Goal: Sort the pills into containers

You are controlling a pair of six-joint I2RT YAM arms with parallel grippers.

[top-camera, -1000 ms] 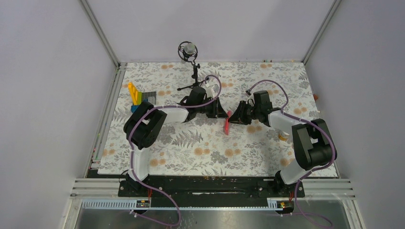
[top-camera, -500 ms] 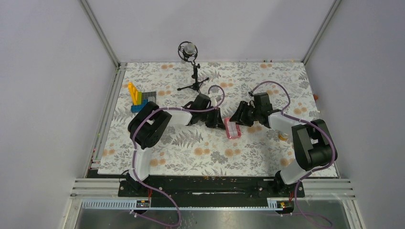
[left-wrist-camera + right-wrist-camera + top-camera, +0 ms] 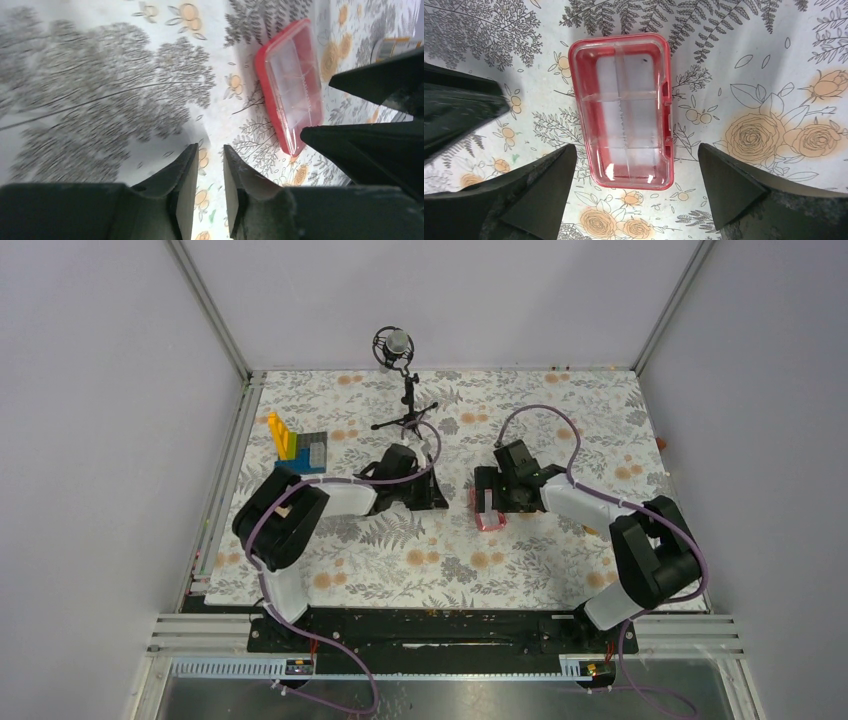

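Progress: early, by judgement. No pills spotted loose on the floral cloth (image 3: 420, 560) in any view. None seen inside the pink box (image 3: 621, 110) either, apart from one tiny dark speck in a far compartment, too small to call. Bottles not made out with certainty anywhere. Sorting itself judged not yet begun. Left to do: get the lid open, locate the pills, portion them out.

Position of pink box: flat on the cloth, a little right of table centre, between the two arms. Directly below the right gripper (image 3: 634, 155). Off to the right and ahead of the left gripper (image 3: 210, 155), apart from it.

Right gripper: spread wide, one finger on each long side of the box, clear of both walls. Holding nothing.

Left gripper: nearly closed, only a thin slit with bare cloth showing through. Nothing pinched.

Look of pink box: small flat rectangle, rounded corners, red-pink rim. Clear top, apparently a shut lid, with two small tabs on one long edge that look like the catch. White dividers visible through it, marking out a grid of compartments. Glare on the plastic.

Elsewhere: toy-brick block (image 3: 298, 445) at far left, well apart.
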